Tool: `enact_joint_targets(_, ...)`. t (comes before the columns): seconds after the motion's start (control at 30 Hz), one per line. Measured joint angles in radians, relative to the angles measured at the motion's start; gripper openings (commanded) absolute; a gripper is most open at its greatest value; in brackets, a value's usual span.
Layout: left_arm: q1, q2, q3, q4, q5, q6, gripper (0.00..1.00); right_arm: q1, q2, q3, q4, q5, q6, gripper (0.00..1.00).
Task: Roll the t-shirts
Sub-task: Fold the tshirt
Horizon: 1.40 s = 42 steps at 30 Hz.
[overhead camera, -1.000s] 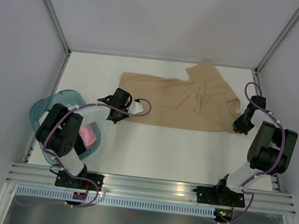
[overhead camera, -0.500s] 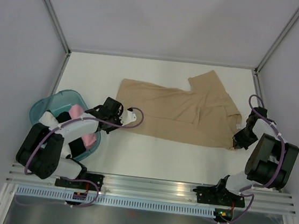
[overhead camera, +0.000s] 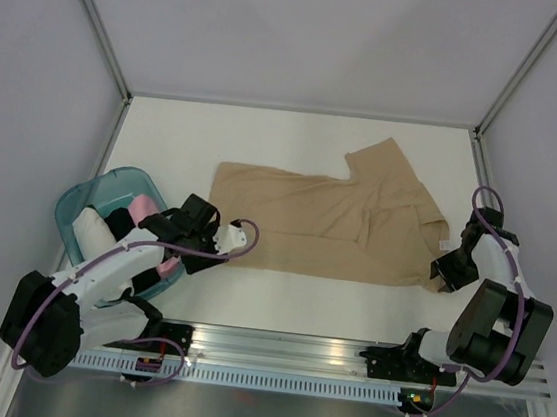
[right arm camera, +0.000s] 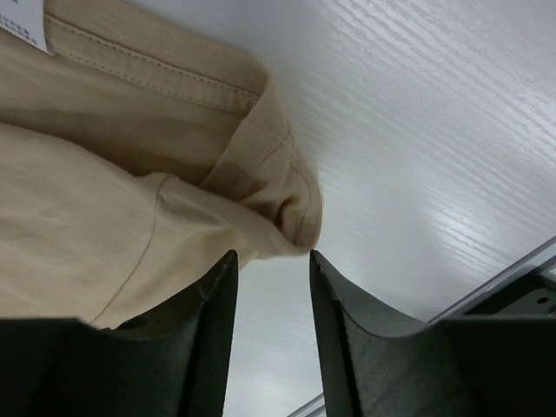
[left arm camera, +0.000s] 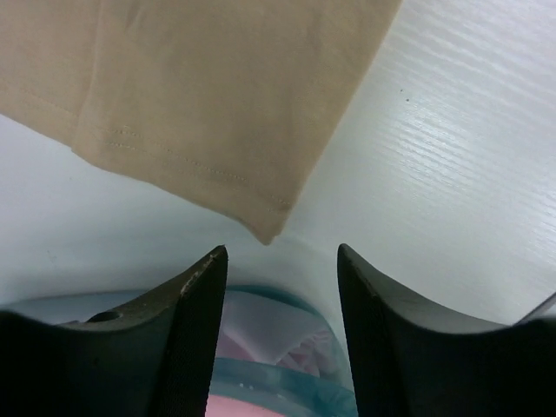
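Note:
The tan t-shirt [overhead camera: 327, 224] lies spread flat across the middle of the table, its small white neck label [overhead camera: 443, 243] at the right end. My left gripper [overhead camera: 209, 251] hovers at the shirt's lower left corner. In the left wrist view that hem corner [left arm camera: 268, 228] lies just beyond the left gripper [left arm camera: 280, 254], whose open jaws hold nothing. My right gripper [overhead camera: 442, 275] is at the shirt's right end. Its wrist view shows a bunched fold [right arm camera: 282, 195] touching the tips of the open right gripper [right arm camera: 272, 256], with no cloth between the fingers.
A translucent teal basket [overhead camera: 75, 208] stands at the left edge of the table, holding a pink roll [overhead camera: 142, 207] and a white roll [overhead camera: 91, 227]. Its rim [left arm camera: 287, 375] shows below my left fingers. The metal rail [overhead camera: 283, 348] runs along the near edge.
Both grippers dragged the tan t-shirt toward the near edge, then opened and let go of it. The left arm swung nearer and uncovered more of the basket.

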Motion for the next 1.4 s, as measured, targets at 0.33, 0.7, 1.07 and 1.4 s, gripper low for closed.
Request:
enact_joint_targets(0.33,-0.135,0.143,0.502,-0.110,0.047,-0.102,0.60,0.021,-0.042,0.333,-0.068,0.026,-0.066,0.36)
enact_joint_targets(0.7,-0.390,0.998,1.396,-0.003,0.029,-0.303,0.37,0.216,0.247,0.354,0.217,-0.186,-0.175,0.00)
enact_joint_targets(1.07,-0.462,1.334,1.539,0.099,0.087,-0.355,0.34,0.211,0.471,0.348,0.383,-0.272,-0.188,0.00)
enact_joint_targets(1.4,-0.451,1.351,1.543,0.211,-0.071,-0.372,0.24,0.165,0.499,0.348,0.423,-0.300,-0.210,0.00)
